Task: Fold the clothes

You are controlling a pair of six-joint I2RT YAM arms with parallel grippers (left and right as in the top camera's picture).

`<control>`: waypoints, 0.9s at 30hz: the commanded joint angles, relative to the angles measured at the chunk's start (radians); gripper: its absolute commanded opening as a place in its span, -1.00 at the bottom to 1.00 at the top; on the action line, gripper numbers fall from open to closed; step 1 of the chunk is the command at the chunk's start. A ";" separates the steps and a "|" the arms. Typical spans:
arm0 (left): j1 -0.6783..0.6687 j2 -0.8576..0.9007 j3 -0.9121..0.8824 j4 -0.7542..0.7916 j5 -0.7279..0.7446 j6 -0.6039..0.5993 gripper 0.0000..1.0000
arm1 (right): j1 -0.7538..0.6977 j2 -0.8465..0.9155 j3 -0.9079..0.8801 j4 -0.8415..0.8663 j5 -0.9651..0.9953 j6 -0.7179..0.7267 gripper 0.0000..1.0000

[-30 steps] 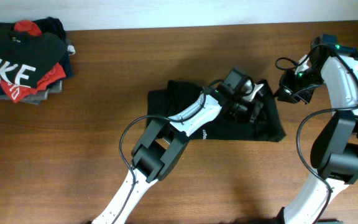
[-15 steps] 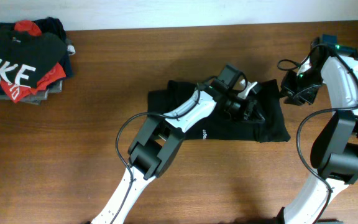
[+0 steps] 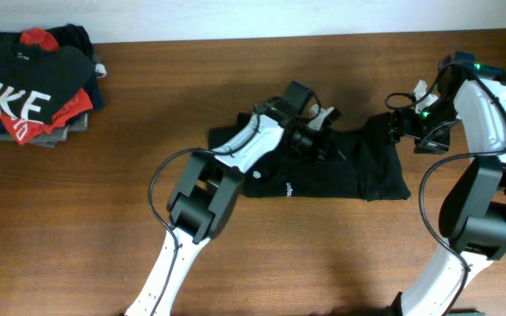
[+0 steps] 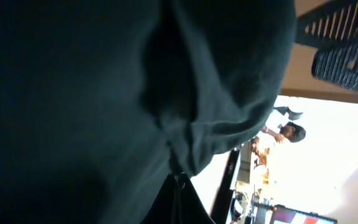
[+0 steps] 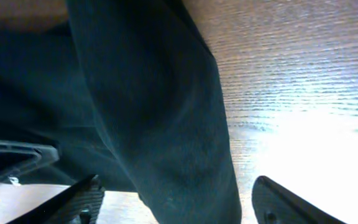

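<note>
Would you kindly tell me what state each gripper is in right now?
Left gripper: closed, holding nothing, above the black T-shirt.
Right gripper: open, with the T-shirt's fabric lying ungripped between its jaws.

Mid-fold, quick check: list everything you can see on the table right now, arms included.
black T-shirt: one, black with small white print, table centre, partly bunched.
pile of folded garments: one, red, grey and dark pieces, far left corner.
NIKE shirt: one, black with white letters, on top of that pile.
table: one, brown wood, under everything.
left pincer: one, black, shut and empty, over the black T-shirt.
right pincer: one, black, open, at the shirt's right edge.
</note>
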 commanded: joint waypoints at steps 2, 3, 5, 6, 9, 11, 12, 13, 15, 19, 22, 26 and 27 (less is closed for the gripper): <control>0.039 0.017 -0.003 -0.037 -0.015 0.084 -0.99 | 0.042 0.005 -0.065 0.030 -0.020 -0.067 0.63; 0.044 0.018 -0.003 -0.046 -0.015 0.095 -0.99 | 0.050 0.005 -0.073 0.039 -0.019 -0.066 0.62; 0.052 0.017 -0.003 -0.056 -0.016 0.106 -0.99 | 0.067 0.005 -0.079 0.046 -0.018 -0.066 0.56; 0.055 0.017 -0.003 -0.061 -0.015 0.109 -0.99 | 0.074 0.005 -0.080 0.050 -0.015 -0.065 0.53; 0.062 0.017 -0.003 -0.071 -0.016 0.128 -0.99 | 0.089 0.005 -0.080 0.054 -0.012 -0.062 0.23; 0.063 0.017 -0.003 -0.074 -0.015 0.128 -0.99 | 0.090 0.005 -0.080 0.053 -0.011 -0.058 0.01; 0.063 0.017 -0.003 -0.076 -0.015 0.129 -0.99 | 0.090 0.005 -0.080 0.053 -0.011 -0.057 -0.07; 0.063 0.017 -0.003 -0.077 -0.015 0.130 -0.99 | 0.089 0.005 -0.080 0.054 -0.007 -0.048 -0.17; 0.062 0.015 -0.003 -0.081 -0.015 0.140 -0.99 | 0.089 0.005 -0.080 0.054 0.000 -0.043 -0.40; 0.063 -0.002 -0.003 -0.101 -0.042 0.151 -0.99 | 0.091 0.005 -0.080 0.062 0.012 -0.019 -0.88; 0.066 -0.034 -0.002 -0.140 -0.091 0.183 -0.99 | 0.106 0.005 -0.079 0.064 0.014 0.006 -0.92; 0.074 -0.097 -0.002 -0.217 -0.181 0.230 -0.99 | 0.148 0.005 -0.079 0.064 0.019 0.026 -0.92; 0.077 -0.114 -0.002 -0.235 -0.204 0.244 -0.99 | 0.166 0.005 -0.079 0.064 0.031 0.041 -0.92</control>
